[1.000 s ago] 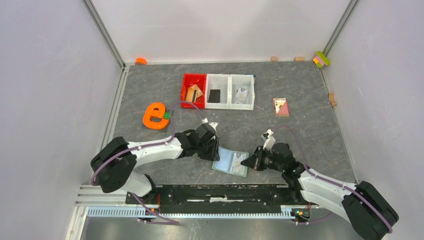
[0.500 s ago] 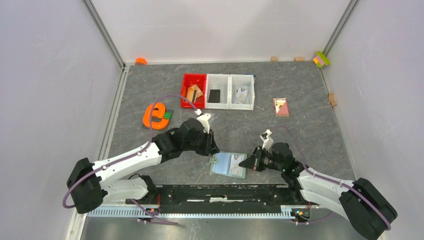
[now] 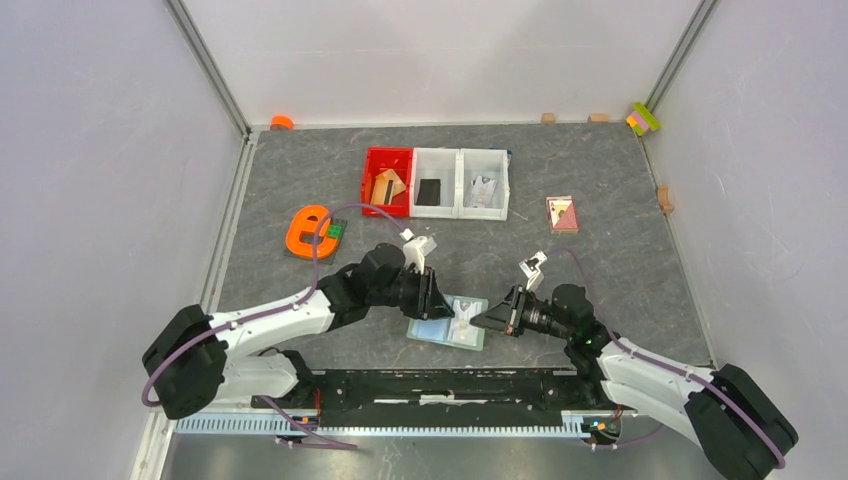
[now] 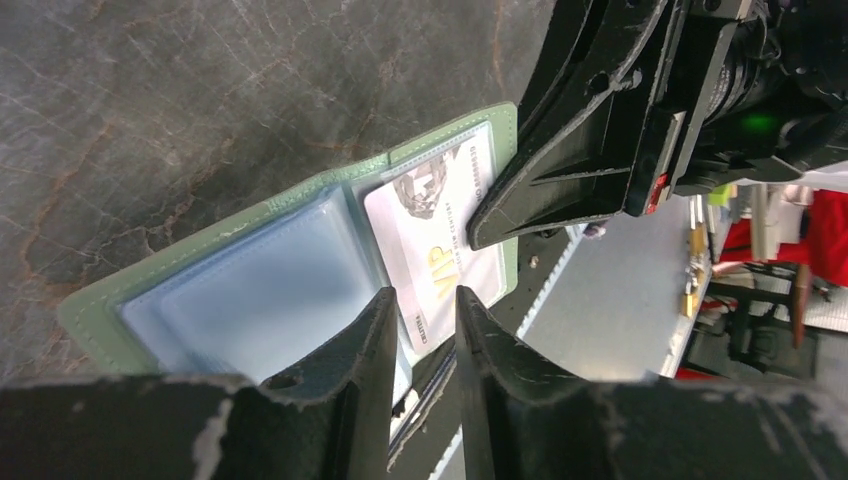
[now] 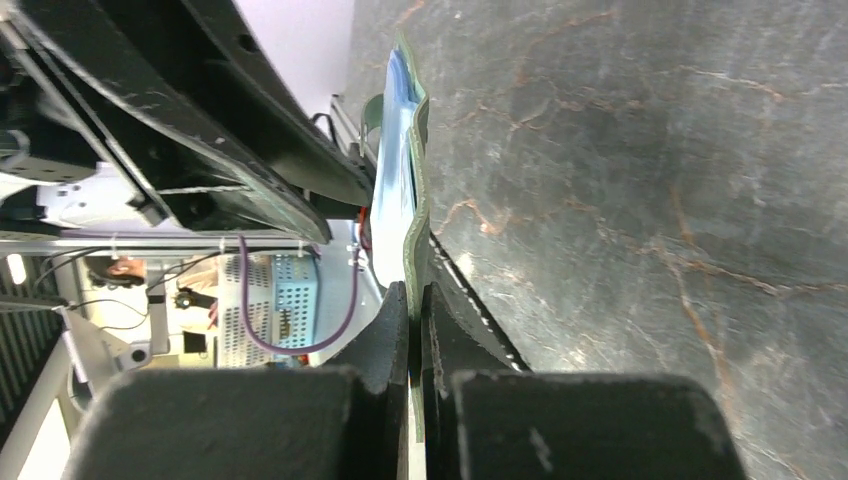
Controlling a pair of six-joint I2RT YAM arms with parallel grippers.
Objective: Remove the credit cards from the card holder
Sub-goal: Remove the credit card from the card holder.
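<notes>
Left side: orange block (image 3: 308, 231), well clear of the work.

Left gripper (image 4: 420, 300): over the open card holder (image 4: 250, 208), which the right gripper holds up off the table near the front edge, between the 2 arms. Fingers (image 4: 365, 340) narrowly apart and clamped on nothing. The near end of the white VIP card (image 4: 440, 235) shows through the gap. Cannot tell whether either pad touches it.

The card sits in the right-hand clear pocket. The left-hand pocket looks pale blue; its contents are unclear.

Right gripper (image 5: 413, 300): fingers together, pinching the holder's green right edge.

Step in hand, as judged: draw 1 card out of the pocket.
- Hold the right pinch firm, so the holder cannot slide with the pull.
- Set the left pads astride the card's exposed end only, not the plastic sleeve.
- Pull along the pocket's length and close to the holder; lifting may fold the holder shut.

Against 1 second ago: the left gripper was then at the holder's left edge and has come right, over its middle. The right gripper has edged left. The holder has shifted slightly left.
</notes>
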